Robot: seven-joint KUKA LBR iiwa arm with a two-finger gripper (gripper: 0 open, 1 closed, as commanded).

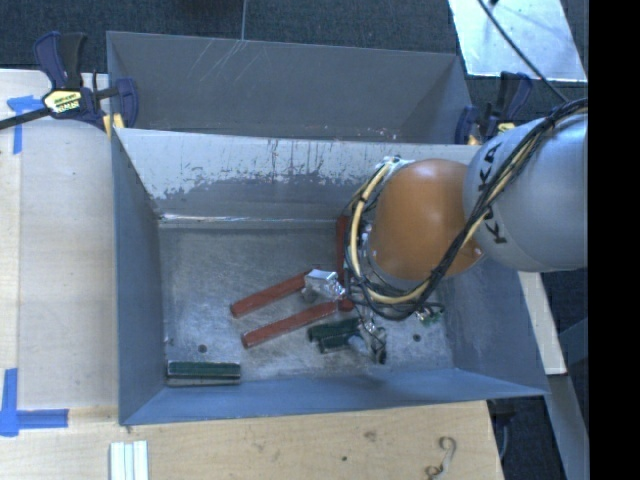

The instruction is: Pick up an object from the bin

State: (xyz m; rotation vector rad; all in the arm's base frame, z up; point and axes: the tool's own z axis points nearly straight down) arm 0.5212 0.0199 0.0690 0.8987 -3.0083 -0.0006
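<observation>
Looks like the approach step: gripper (374,346) low by the red-handled pliers (272,295) and a small dark block (330,336), open or closed I cannot tell; next likely needs a centred close, then lift.

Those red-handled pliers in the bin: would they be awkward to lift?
The pliers are probably stiff and heavy for their size, given the metal head. Their spread handles may swing at the hinge. Lying flat, they would likely slide, not roll.

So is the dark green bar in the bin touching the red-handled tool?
No, the dark green bar lies alone by the near left corner of the bin, with bare floor between it and the red-handled tool.
</observation>
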